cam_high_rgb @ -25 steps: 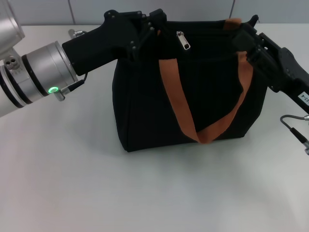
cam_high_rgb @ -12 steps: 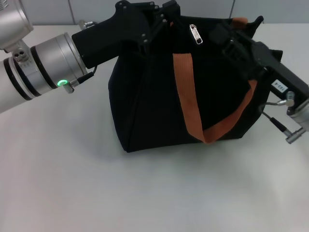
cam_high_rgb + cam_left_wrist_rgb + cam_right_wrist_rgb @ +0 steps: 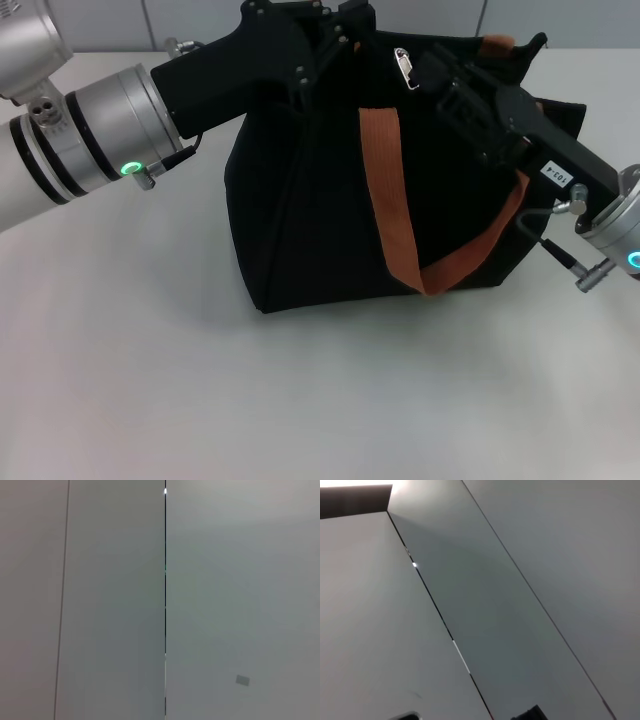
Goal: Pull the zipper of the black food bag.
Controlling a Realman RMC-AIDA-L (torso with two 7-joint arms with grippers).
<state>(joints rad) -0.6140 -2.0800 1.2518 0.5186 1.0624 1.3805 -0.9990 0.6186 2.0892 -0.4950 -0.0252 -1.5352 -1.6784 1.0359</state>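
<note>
The black food bag (image 3: 300, 200) stands on the white table with an orange-brown handle (image 3: 385, 180) hanging down its front. The silver zipper pull (image 3: 403, 66) lies on the zip line at the bag's top edge. My left gripper (image 3: 338, 38) is at the bag's top left corner, shut on the fabric and holding that corner up, so the bag leans. My right gripper (image 3: 428, 68) reaches in from the right along the bag's top, its tip right beside the zipper pull. Both wrist views show wall panels and no bag, with just my right gripper's dark finger tips at the bottom edge of the right one.
The second orange-brown handle (image 3: 497, 44) pokes up at the bag's back right. The white table (image 3: 300, 400) spreads out in front of the bag, and a grey panelled wall (image 3: 100, 20) stands behind it. A cable loop (image 3: 560, 245) hangs from my right wrist.
My right gripper has moved left along the bag's top to the zipper pull. My left gripper has lifted the bag's top left corner up and to the right, tilting the bag.
</note>
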